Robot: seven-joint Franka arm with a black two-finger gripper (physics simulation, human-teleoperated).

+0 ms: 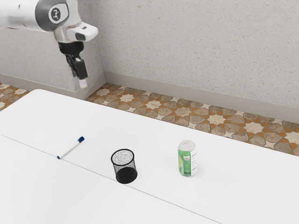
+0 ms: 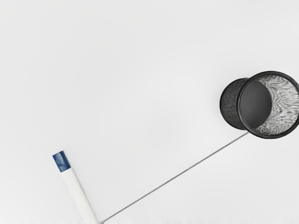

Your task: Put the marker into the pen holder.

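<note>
I'm hovering my jaws well above the white table [image 1: 93, 205], and can't tell whether they're clenched; the white, blue-capped marker [image 1: 71, 148] is lying below them, the black mesh pen holder [image 2: 231, 103] standing farther off.

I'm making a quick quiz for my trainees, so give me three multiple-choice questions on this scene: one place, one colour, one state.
1. What stands between the marker and the can?
A) a mug
B) the pen holder
C) a bowl

2. What colour is the marker's cap?
A) red
B) yellow
C) blue

3. How is the marker now?
A) lying on the table
B) inside the holder
C) standing on end

Answers:
1 B: exterior view shows it there.
2 C: both views show blue.
3 A: its length lies along the tabletop.
</note>
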